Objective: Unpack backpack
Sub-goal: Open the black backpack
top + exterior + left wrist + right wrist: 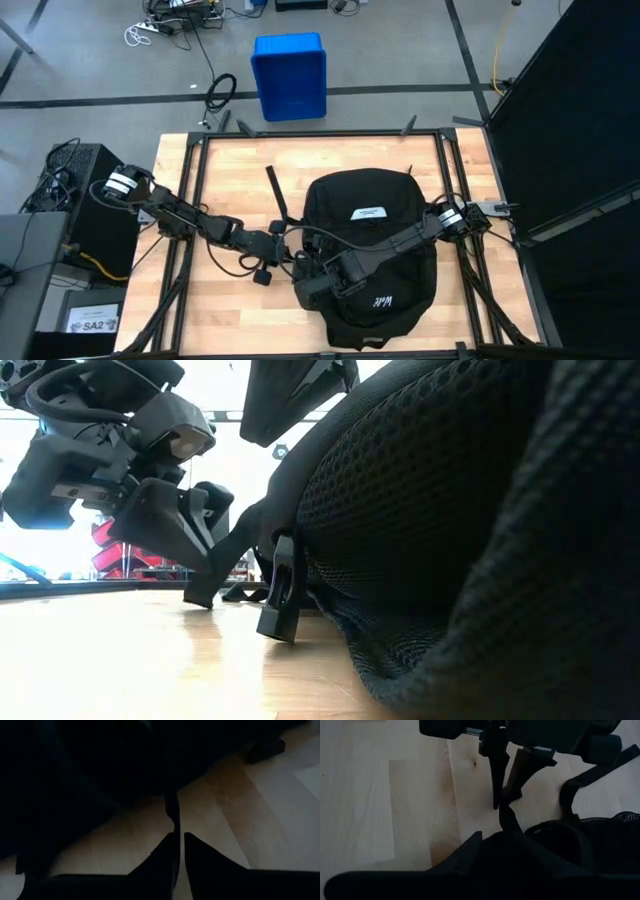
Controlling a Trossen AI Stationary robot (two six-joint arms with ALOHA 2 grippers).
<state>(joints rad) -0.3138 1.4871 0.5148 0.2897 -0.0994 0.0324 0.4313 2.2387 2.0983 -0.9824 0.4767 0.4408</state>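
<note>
The black backpack (375,240) lies flat on the wooden table, its white label (368,212) facing up. My left gripper (179,836) reaches in from the table's left to the pack's left side and is shut on a thin black pull strap. My right gripper (305,285) reaches across the pack from the right to its near left corner, part open and holding nothing. A black buckle (280,605) hangs from a strap at the pack's edge, with its lower end on the table. My left gripper pinches the thin pull strap (172,815) between its two fingertips, slanting down from the table's left. The strap runs straight from the fingertips to the pack's edge (506,817), just above the wood. My right gripper is above the fabric (512,837) at the pack's near left corner, coming from above and slanting down. The pack lies on the table.
A loose black strap (275,195) lies on the wood left of the pack. A blue plastic bin (290,75) stands on the floor beyond the table's far edge. Bare wood stretches to the left and to the far side of the pack.
</note>
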